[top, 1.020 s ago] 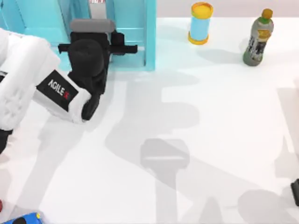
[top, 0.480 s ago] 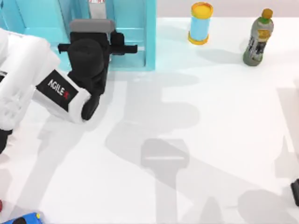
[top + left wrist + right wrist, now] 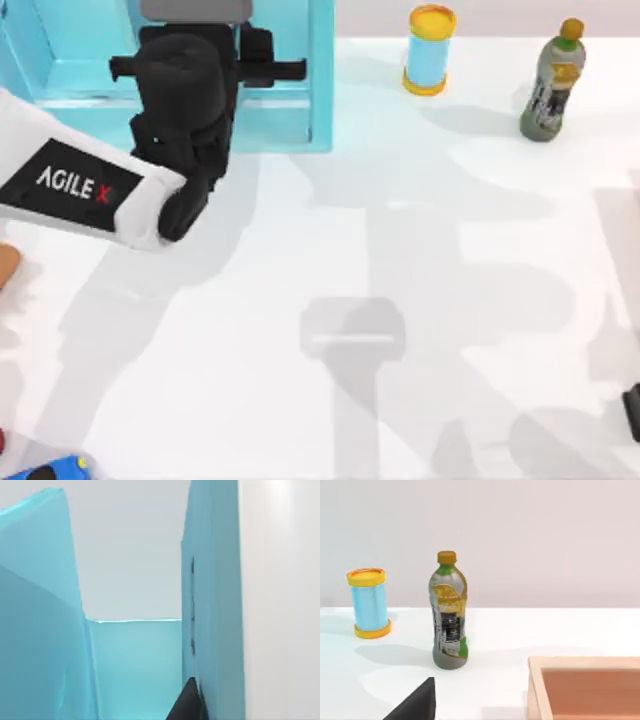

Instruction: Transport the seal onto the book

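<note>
My left arm's black wrist (image 3: 185, 80) hangs over the light-blue shelf unit (image 3: 290, 90) at the table's far left, with the gripper end pointing into it. In the left wrist view, the shelf's blue walls (image 3: 215, 605) stand close on both sides, and a dark tip of my left gripper (image 3: 189, 704) lies against one wall. The seal and the book are out of view. My right gripper (image 3: 632, 412) is parked at the near right edge, and its dark tip (image 3: 417, 702) also shows in the right wrist view.
At the far right stand a yellow-capped blue cylinder (image 3: 430, 48) and a drink bottle (image 3: 552, 80). A tan wooden box (image 3: 585, 687) sits near my right gripper. A tan-orange shape (image 3: 5, 265) is cut off by the left edge. A blue object (image 3: 45, 468) lies at the near left corner.
My left arm has moved toward the far edge, deeper over the shelf unit. That uncovered the tan-orange shape at the left edge. The right arm has not moved.
</note>
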You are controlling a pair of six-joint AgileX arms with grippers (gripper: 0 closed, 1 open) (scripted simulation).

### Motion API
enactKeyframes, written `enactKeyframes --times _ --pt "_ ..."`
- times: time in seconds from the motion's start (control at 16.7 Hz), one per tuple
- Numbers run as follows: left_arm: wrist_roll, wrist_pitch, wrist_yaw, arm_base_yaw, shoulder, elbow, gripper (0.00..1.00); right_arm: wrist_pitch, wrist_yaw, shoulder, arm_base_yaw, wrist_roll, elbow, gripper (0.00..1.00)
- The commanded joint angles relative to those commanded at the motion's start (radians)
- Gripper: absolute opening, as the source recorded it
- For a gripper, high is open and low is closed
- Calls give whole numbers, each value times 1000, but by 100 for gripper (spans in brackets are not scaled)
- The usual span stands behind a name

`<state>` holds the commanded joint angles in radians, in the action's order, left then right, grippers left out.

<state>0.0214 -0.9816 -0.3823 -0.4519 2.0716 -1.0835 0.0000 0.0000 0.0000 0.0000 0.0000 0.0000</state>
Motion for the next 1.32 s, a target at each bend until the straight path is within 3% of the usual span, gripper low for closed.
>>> enactKeyframes --times 0.36,0.6,1.08,1.32 --pt "1 236 -108 -103 -495 222 0 0 0 0 0 0 0 100" --pt "1 350 -161 -157 -704 330 0 0 0 0 0 0 0 100" --pt "3 378 -176 -167 -744 357 0 0 0 0 0 0 0 100" --pt "-99 414 -217 -207 -697 314 0 0 0 0 0 0 0 100"
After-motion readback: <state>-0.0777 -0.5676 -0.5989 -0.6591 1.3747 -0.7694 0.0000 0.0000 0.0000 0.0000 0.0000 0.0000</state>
